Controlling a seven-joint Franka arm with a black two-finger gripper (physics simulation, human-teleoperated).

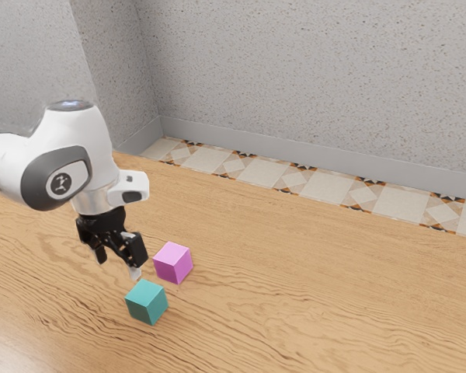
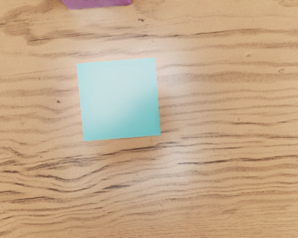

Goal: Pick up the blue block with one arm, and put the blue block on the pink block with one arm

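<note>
The blue block (image 1: pixel 147 301), a teal-coloured cube, rests on the wooden table in the exterior view, toward the front. The pink block (image 1: pixel 173 262) sits just behind it and slightly to the exterior view's right, a small gap apart. My gripper (image 1: pixel 118 263) hangs above the table, just up and to the exterior view's left of the blue block, open with nothing between its fingers. In the wrist view the blue block (image 2: pixel 118 99) lies flat below my hand, and an edge of the pink block (image 2: pixel 97 3) lies beyond it.
The wooden table (image 1: pixel 311 264) stretches wide to the exterior view's right. A tiled floor strip (image 1: pixel 326 186) and grey walls lie behind it.
</note>
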